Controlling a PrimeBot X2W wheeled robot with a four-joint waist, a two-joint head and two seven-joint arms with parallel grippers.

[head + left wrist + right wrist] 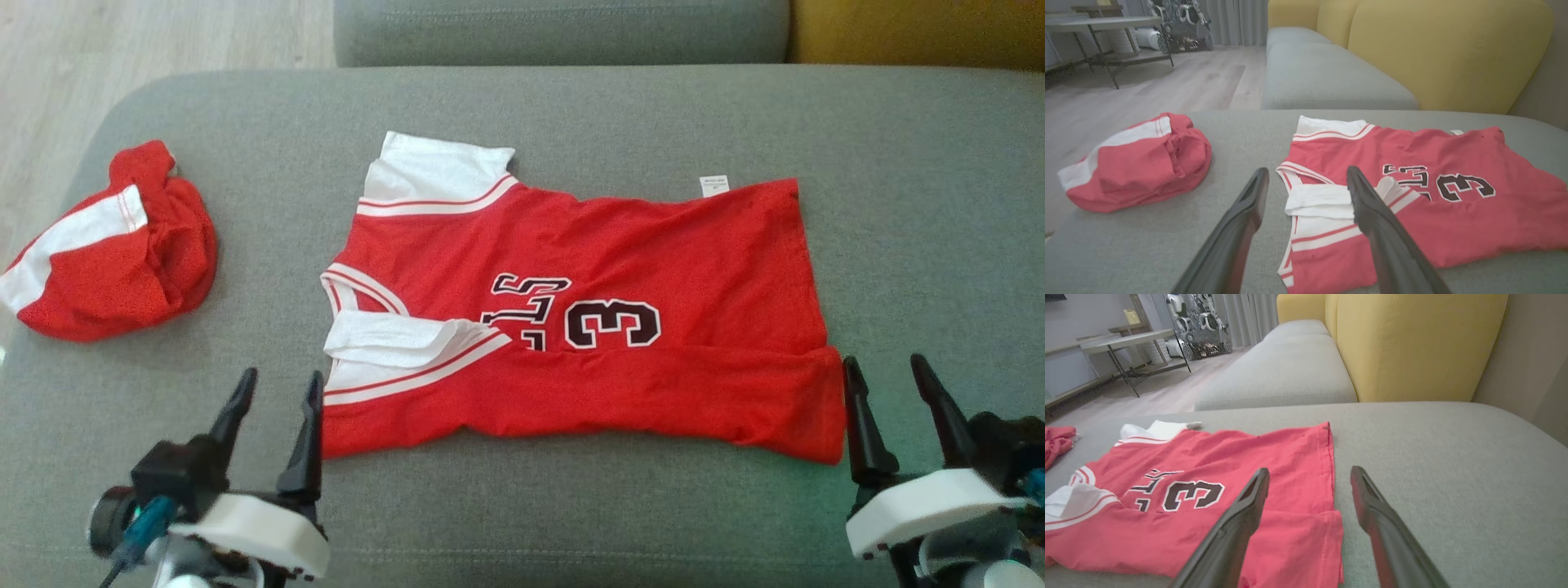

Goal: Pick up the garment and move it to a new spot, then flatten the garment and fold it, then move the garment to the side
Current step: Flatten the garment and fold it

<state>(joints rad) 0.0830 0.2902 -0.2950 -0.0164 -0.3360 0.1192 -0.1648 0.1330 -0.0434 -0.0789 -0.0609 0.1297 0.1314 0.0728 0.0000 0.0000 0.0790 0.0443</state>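
Folding evenly needs you to pinch both near corners at once: the jersey (694,261) lies between your left gripper (282,376) and right gripper (883,359), just beside their inner fingers, all spread apart and empty.

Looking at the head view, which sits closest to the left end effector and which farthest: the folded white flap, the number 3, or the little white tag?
1. Folded white flap, just right of the left end effector.
2. Number 3, middle of the jersey.
3. White tag, at its far edge.
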